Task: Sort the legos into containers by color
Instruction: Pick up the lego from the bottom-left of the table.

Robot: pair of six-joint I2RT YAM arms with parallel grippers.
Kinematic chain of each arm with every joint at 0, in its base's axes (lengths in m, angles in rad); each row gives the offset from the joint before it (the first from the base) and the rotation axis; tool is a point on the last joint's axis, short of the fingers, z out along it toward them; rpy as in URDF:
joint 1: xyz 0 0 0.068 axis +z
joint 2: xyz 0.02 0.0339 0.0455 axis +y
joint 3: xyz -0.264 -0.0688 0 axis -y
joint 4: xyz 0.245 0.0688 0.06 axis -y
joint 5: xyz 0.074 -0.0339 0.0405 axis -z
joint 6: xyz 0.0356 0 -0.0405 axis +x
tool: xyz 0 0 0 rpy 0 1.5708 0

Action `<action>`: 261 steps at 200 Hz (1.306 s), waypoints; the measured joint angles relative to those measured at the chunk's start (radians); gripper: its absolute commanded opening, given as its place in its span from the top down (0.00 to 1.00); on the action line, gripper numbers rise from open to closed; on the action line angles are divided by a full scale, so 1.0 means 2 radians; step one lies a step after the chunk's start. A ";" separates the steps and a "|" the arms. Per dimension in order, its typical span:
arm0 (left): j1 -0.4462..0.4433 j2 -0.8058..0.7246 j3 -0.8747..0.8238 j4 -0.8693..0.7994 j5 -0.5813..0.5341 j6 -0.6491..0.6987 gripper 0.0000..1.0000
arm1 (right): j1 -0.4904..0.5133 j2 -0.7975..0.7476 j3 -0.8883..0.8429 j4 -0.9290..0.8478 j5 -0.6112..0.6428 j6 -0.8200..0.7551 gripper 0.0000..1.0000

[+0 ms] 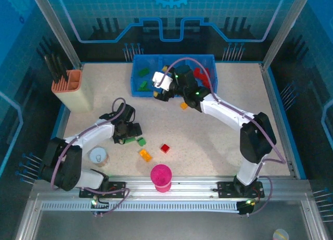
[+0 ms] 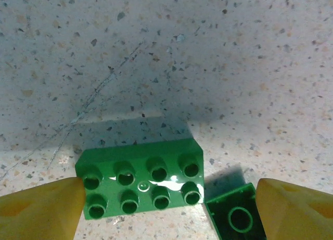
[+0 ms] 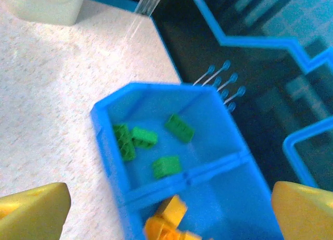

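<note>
My left gripper [image 2: 169,211] is open low over the table, its yellow fingers [image 2: 41,209] on either side of a green 2x4 lego [image 2: 140,182] and a small upturned green lego [image 2: 237,216]. From above, this gripper [image 1: 129,135] sits by these two green legos [image 1: 141,141]. My right gripper [image 1: 160,93] hangs open over the front of the blue tray [image 1: 136,91], holding nothing. Below it, the left container [image 3: 208,120] holds several green legos [image 3: 166,167] and the middle one holds yellow legos [image 3: 169,211]. Red legos [image 1: 200,76] lie in the right container.
Loose on the table are an orange lego [image 1: 145,155], a red lego [image 1: 165,148] and another orange one [image 1: 183,105]. A pink ribbed cup [image 1: 161,177] and a round tin [image 1: 98,156] stand near the front edge. A peach tool holder [image 1: 73,89] is at the back left.
</note>
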 measured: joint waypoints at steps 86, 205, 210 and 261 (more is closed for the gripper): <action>-0.002 0.022 -0.013 0.018 -0.009 -0.002 0.15 | -0.033 -0.099 -0.094 -0.029 -0.009 0.075 0.00; -0.008 0.036 -0.025 0.013 -0.018 -0.002 0.29 | -0.036 -0.090 -0.096 -0.055 -0.018 0.076 0.00; -0.008 0.038 -0.023 0.012 -0.019 -0.002 0.31 | -0.036 -0.091 -0.097 -0.057 -0.019 0.076 0.01; -0.010 0.058 0.005 -0.016 -0.020 0.003 0.41 | -0.036 -0.125 -0.176 -0.085 -0.034 0.071 0.01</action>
